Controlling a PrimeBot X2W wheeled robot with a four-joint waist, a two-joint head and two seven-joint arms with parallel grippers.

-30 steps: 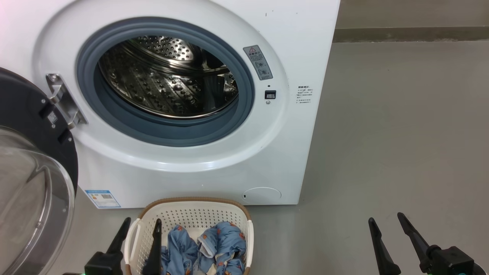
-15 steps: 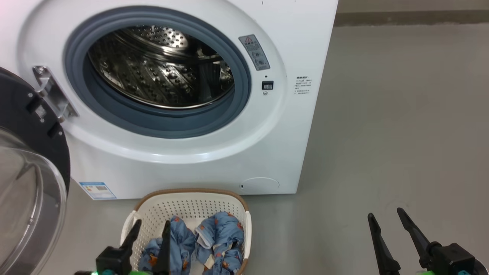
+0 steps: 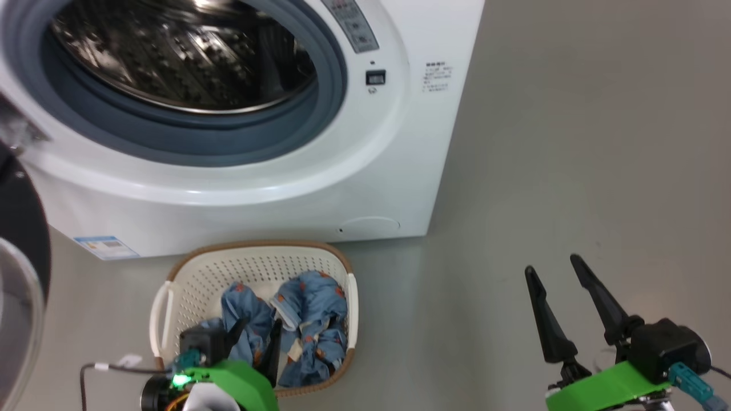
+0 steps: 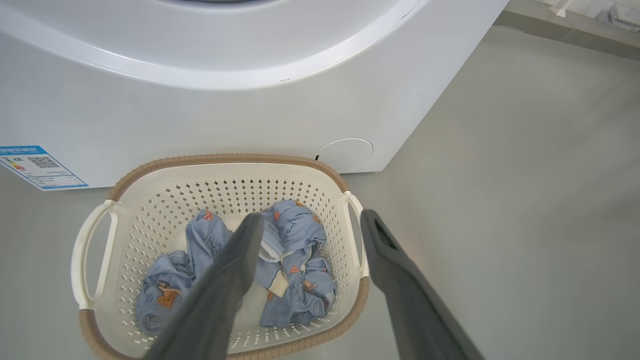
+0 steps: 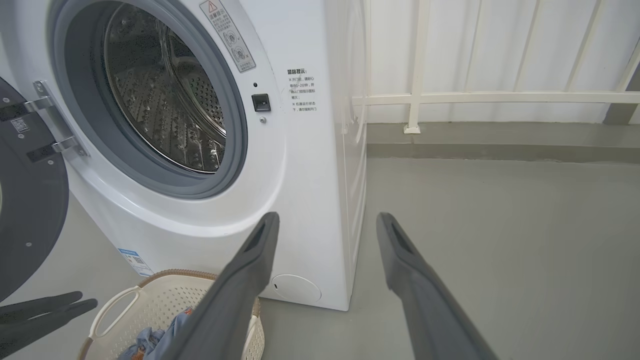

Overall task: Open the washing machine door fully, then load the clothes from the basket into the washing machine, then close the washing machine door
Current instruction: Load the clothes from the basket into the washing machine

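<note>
You have the crumpled blue fabric clothes printed with small orange-brown figures lying low in the small cream-white perforated plastic basket with the brown rim, just below and ahead of your left gripper. In the left wrist view, one of its long dark fingers crosses over the heap, and the other lies over the basket's side handle and rim. Whether a fingertip touches the cloth you cannot tell from these angles; it looks to hover just above. The jaws are spread wide with nothing between them. Your right gripper is well apart from the basket, over the bare, smooth grey floor; it too is spread wide and empty. The soft cloth shows white lining at its folds. The basket is a rounded rectangle with looped handles, and its walls are pierced with small holes. It stands on the floor just in front of the big white box-shaped washing machine, below the opening. There a blue-grey rubber gasket rings the shiny perforated steel drum. The round washing machine door, with its glossy black rim and clear glass bowl, hangs swung open on your left
</note>
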